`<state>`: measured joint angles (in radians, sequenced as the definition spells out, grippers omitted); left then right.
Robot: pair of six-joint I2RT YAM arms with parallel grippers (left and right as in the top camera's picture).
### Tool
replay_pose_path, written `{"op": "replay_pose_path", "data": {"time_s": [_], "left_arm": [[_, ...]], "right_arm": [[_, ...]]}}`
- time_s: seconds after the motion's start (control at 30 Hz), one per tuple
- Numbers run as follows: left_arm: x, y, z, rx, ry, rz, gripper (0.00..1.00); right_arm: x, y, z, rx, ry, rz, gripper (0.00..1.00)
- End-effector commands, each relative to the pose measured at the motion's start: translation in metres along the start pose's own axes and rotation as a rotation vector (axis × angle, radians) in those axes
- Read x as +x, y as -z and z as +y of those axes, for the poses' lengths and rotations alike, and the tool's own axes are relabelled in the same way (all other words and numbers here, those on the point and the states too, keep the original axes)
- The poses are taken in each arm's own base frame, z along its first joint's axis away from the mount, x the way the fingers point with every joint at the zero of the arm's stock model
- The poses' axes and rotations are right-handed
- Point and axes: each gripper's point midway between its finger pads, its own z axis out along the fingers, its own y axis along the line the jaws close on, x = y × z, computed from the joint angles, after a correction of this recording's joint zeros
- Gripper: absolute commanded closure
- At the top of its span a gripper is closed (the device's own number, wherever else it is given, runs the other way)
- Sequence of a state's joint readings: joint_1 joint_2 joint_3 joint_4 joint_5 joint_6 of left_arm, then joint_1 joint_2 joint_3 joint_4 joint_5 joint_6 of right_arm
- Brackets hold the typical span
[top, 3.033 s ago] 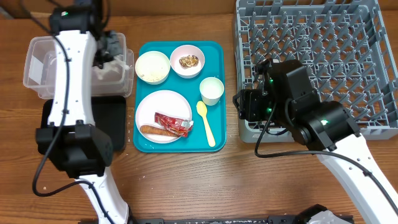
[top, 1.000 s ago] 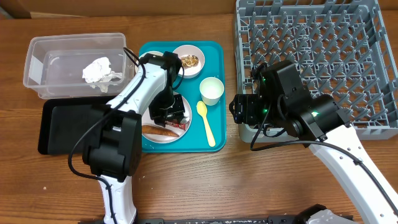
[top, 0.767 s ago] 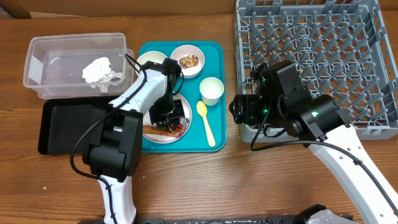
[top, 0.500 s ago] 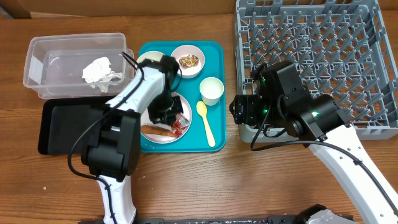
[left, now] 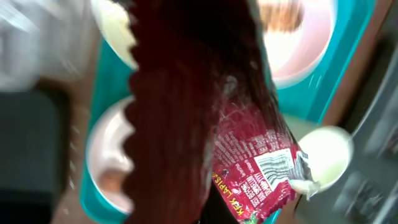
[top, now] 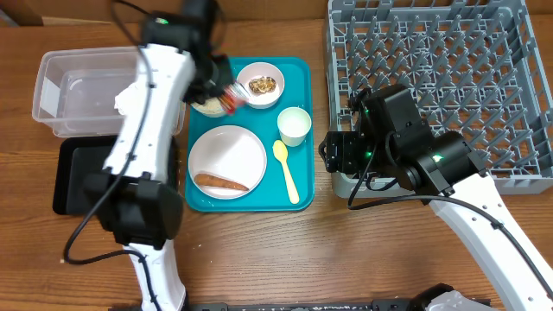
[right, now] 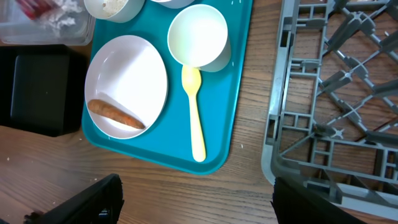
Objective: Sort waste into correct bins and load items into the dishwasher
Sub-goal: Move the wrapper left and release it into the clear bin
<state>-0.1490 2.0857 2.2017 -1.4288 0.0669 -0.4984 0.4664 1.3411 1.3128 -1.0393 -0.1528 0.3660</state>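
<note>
Red crinkled snack wrapper (left: pixel 249 162) hangs from the left gripper (top: pixel 220 91), whose jaws are shut tight on its upper end. It is clear of the surface, above the far left corner of the teal tray (top: pixel 197 194), over the rice bowl (top: pixel 207 105).

The right gripper (right: pixel 196 186) hovers with its jaws wide apart and nothing between them, near the dish rack (top: pixel 432 52), at that rack's near left corner.

The step in hand looks like sorting waste: the wrapper is off the plate (top: pixel 226 151), where only the sausage (top: pixel 222 182) lies. The clear tub (top: pixel 52 86) at the table's far left corner already holds crumpled paper (top: pixel 130 93), so it is probably the target. The next move calls for a short carry leftward over the tub's wall, then a release above it.

The black tray (top: pixel 73 173) sits just nearer than the tub. The table (top: pixel 346 259) is brown wood, and little of the room shows.
</note>
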Motion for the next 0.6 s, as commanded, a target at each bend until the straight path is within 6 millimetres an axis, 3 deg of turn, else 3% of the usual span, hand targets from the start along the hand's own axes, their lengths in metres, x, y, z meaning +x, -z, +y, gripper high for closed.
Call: {"op": "replay_pose_path", "data": {"time_s": [0.0, 0.13, 0.27, 0.3, 0.33, 0.4, 0.43, 0.57], "left_arm": [[-0.039, 0.024, 0.045, -0.025, 0.095, -0.114, 0.96], [-0.069, 0.017, 0.106, -0.093, 0.246, -0.177, 0.96], [-0.088, 0.003, 0.146, -0.115, 0.324, -0.204, 0.95], [-0.09, 0.0, 0.153, -0.119, 0.338, -0.203, 0.89], [-0.091, -0.004, 0.158, -0.124, 0.347, -0.197, 0.66], [-0.093, -0.009, 0.163, -0.129, 0.35, -0.195, 0.11], [-0.095, -0.01, 0.162, -0.128, 0.336, -0.199, 0.0], [-0.101, 0.0, 0.157, -0.119, 0.258, -0.222, 0.0]], "right_arm": [[-0.009, 0.008, 0.007, -0.017, 0.012, -0.037, 0.2], [-0.01, 0.008, 0.007, -0.018, 0.013, -0.041, 0.2], [-0.012, 0.008, 0.008, -0.022, 0.014, -0.049, 0.21], [-0.013, 0.008, 0.008, -0.023, 0.015, -0.051, 0.21], [-0.013, 0.008, 0.009, -0.025, 0.015, -0.053, 0.21], [-0.014, 0.008, 0.009, -0.027, 0.016, -0.058, 0.21], [-0.015, 0.008, 0.01, -0.028, 0.016, -0.06, 0.2], [-0.016, 0.008, 0.01, -0.028, 0.017, -0.062, 0.21]]}}
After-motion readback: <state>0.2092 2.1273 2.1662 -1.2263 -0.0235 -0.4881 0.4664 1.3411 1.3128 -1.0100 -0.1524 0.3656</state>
